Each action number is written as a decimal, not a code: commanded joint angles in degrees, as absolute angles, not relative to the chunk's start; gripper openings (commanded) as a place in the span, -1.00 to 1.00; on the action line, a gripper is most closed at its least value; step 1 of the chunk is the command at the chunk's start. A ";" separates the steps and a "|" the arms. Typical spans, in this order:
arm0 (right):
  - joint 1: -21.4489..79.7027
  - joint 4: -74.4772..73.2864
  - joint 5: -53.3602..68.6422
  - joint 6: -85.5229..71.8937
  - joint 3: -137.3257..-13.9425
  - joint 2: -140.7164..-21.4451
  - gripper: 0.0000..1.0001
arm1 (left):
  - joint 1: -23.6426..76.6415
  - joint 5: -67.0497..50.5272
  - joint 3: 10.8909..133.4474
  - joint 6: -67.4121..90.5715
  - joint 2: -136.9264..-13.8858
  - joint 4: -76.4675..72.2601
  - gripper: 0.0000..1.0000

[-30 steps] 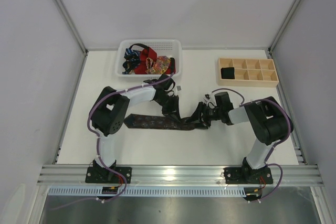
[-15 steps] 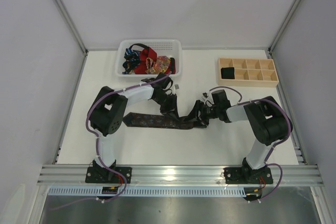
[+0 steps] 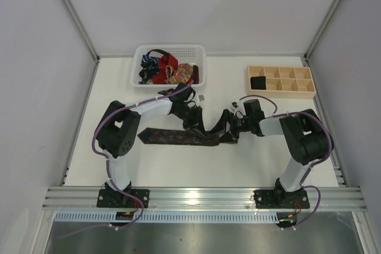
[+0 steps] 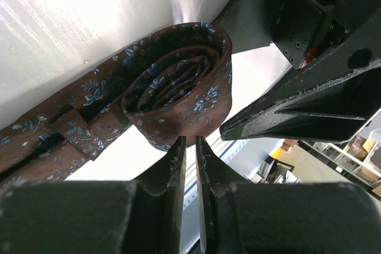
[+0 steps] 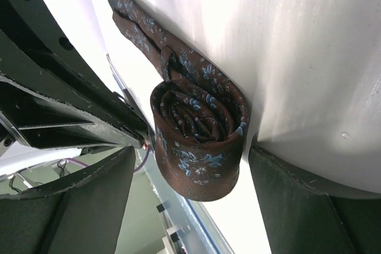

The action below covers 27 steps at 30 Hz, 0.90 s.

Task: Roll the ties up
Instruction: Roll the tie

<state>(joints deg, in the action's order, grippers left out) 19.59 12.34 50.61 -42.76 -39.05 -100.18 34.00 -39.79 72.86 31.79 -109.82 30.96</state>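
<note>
the white tabletop is lying smooth and matte under everything, with bare room showing on the near side of the arms' work and along both side edges. at its far edge a white plastic mesh basket is holding a tangle of red, blue and orange-patterned ties. a pale wooden tray with square compartments is sitting to the right of it, well apart from the grippers.

the dark brown tie, woven with small blue flowers, is lying across the middle of the tabletop. its flat pointed end is stretching left and its other end is winding into a loose oval spiral between the two grippers.

the right gripper is straddling that roll, its jaws spreading wide with the matte black fingers just beside the fabric. the left gripper is meeting the roll from the opposite side, its jaws drawn almost together with only a thin slit between. their tips are sitting at the roll's outer edge, and whether they are nipping any fabric cannot be told.
</note>
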 commanded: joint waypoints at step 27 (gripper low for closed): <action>26.10 12.84 41.31 -47.90 -41.57 -104.68 0.16 | 30.94 -34.72 73.47 26.46 -112.33 32.42 -0.68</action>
